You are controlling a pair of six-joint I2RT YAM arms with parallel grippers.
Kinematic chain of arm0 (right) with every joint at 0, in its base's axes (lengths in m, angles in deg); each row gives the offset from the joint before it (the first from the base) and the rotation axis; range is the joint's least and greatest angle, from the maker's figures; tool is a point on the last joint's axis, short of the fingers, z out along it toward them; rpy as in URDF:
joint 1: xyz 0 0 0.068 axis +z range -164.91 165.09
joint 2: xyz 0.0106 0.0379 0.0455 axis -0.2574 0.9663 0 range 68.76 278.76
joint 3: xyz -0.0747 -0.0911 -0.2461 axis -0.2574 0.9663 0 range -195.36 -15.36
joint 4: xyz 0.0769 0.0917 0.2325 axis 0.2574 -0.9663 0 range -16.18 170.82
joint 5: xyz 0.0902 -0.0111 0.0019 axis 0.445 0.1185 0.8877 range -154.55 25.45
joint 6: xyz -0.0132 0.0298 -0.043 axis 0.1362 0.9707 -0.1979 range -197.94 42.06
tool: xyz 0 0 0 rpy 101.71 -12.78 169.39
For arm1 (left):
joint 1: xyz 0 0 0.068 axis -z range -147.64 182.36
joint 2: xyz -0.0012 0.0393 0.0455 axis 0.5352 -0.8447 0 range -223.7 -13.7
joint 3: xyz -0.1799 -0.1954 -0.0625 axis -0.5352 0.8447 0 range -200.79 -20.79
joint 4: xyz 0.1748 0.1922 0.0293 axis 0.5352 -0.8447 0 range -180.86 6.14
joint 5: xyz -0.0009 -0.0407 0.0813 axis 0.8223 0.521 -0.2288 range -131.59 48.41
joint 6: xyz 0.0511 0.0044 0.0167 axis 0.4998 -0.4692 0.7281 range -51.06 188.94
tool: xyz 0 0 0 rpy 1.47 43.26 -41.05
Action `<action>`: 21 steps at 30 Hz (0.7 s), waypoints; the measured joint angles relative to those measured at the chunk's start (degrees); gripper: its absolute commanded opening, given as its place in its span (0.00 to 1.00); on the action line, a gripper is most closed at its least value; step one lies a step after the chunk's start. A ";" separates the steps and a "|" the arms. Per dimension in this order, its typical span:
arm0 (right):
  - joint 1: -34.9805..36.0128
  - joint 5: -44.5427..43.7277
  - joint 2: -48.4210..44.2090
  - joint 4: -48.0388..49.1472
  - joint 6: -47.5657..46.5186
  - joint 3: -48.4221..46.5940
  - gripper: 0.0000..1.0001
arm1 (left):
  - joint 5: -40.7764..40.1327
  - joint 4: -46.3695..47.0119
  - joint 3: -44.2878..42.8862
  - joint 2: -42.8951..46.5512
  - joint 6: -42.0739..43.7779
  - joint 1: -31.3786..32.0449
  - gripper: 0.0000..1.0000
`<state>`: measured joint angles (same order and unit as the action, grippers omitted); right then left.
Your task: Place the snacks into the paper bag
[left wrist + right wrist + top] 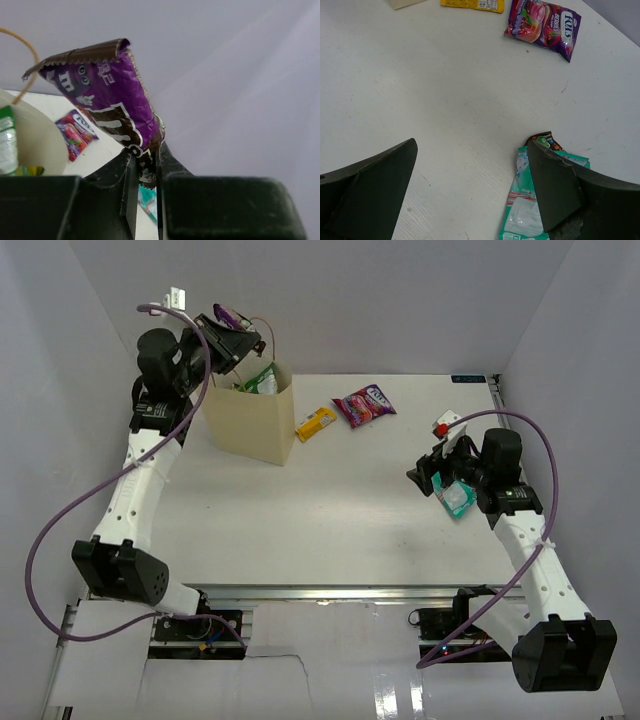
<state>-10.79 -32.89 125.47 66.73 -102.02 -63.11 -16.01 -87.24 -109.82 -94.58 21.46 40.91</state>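
Item: my left gripper (145,167), pinched tight on the lower end of the dark purple-brown candy pack (107,95), which stands upright above the fingers.
Location: raised at the far-left side of the paper bag (250,425); green packet (262,381) showing inside.
Handling: I would centre the pack over the mouth, tip it downward, then let go.
Item: my right gripper (470,192), spread wide, low over the teal packet (522,215).
Awaiting: yellow bar (472,4) and pink-magenta packet (545,27), on the table (330,520) near the bag.

Top external: high behind, looking down.
Left wrist: raised, facing roughly level.
Right wrist: low, facing the white table (445,115).
Shared: pink-magenta flat packet (364,405), all views.
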 measured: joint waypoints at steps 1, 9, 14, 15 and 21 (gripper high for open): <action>0.00 0.00 -0.15 0.00 0.04 0.00 0.96 | -2.16 -1.14 -2.14 -2.05 -0.46 0.00 0.00; -0.07 -0.42 -1.68 0.00 0.11 0.04 0.96 | -10.88 -11.06 -9.66 -17.11 -4.42 -0.44 0.14; -0.37 -0.50 -1.77 -0.07 0.13 0.79 0.96 | -12.13 -14.97 -10.16 -20.06 -4.83 -0.44 0.18; -0.39 -0.59 -1.75 -0.13 0.15 0.83 0.96 | -12.35 -15.47 -10.40 -20.06 -4.90 -0.44 0.23; -0.42 -0.59 -1.70 -0.15 0.35 0.83 0.96 | -13.27 -15.87 -11.96 -19.91 -5.11 -0.44 0.48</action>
<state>-11.21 -33.48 123.76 66.58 -101.67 -62.28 -29.28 -103.11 -121.78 -114.49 16.34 40.48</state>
